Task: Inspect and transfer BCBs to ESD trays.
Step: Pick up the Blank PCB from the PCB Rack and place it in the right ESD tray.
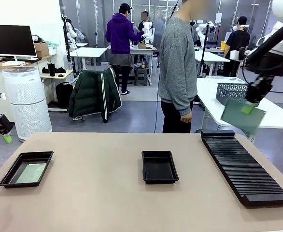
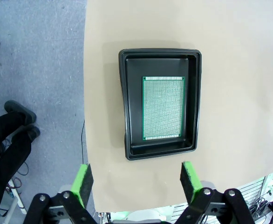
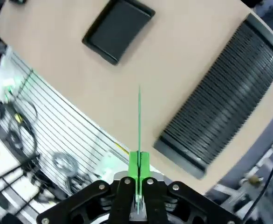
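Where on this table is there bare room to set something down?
Bare tabletop stretches between the left tray, which already holds a board, and the empty middle tray. A narrower strip lies between the middle tray and the long ribbed rack. The rack crowds the right side.

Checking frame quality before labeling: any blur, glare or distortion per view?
Front view: sharp, even light. Left wrist view: table edge bows from wide-angle lens, BCB crisp. Right wrist view: rack curved, background soft, held BCB seen edge-on.
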`<state>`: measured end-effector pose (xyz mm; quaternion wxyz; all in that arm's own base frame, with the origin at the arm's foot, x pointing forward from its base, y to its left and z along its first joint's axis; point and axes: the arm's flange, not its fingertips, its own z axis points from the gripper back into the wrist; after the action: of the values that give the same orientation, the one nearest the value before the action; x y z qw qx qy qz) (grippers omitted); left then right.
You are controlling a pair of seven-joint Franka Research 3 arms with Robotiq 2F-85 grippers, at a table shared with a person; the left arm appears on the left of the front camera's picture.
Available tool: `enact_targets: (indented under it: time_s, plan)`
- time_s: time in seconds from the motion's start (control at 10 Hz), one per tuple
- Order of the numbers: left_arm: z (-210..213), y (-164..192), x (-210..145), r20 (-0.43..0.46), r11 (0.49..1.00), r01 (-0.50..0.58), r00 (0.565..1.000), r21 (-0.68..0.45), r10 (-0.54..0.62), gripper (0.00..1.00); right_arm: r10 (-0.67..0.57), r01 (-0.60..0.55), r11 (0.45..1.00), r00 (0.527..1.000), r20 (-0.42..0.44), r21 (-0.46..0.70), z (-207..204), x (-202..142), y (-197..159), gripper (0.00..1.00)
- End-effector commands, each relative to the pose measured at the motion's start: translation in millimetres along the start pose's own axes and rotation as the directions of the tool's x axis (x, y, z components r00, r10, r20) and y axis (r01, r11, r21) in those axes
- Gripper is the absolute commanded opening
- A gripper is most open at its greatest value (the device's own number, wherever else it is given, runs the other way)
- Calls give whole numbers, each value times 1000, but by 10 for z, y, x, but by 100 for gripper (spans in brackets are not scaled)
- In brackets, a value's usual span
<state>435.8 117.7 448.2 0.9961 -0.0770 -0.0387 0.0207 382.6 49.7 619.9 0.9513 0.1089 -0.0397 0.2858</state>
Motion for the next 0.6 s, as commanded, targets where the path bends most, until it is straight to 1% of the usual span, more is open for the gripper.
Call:
enact_targets:
  time_s: [0.0,0.1,0.3,0.4,0.5]
  plan:
    - [-23,18,-3,14,1000,3,1000,-2,-3,100,-207,203,978,972,115,44,-248,99,299,2]
    - [-23,18,-3,14,1000,3,1000,-2,-3,100,-298,294,955,946,130,46,-385,166,437,2]
    - [-23,18,-3,14,1000,3,1000,-2,-3,100,-431,424,902,883,185,79,-676,329,680,2]
    - [-23,18,-3,14,1000,3,1000,-2,-3,100,-496,477,868,847,193,138,-869,439,761,2]
    - [-23,18,-3,14,1000,3,1000,-2,-3,100,-529,501,847,824,202,177,-986,501,811,2]
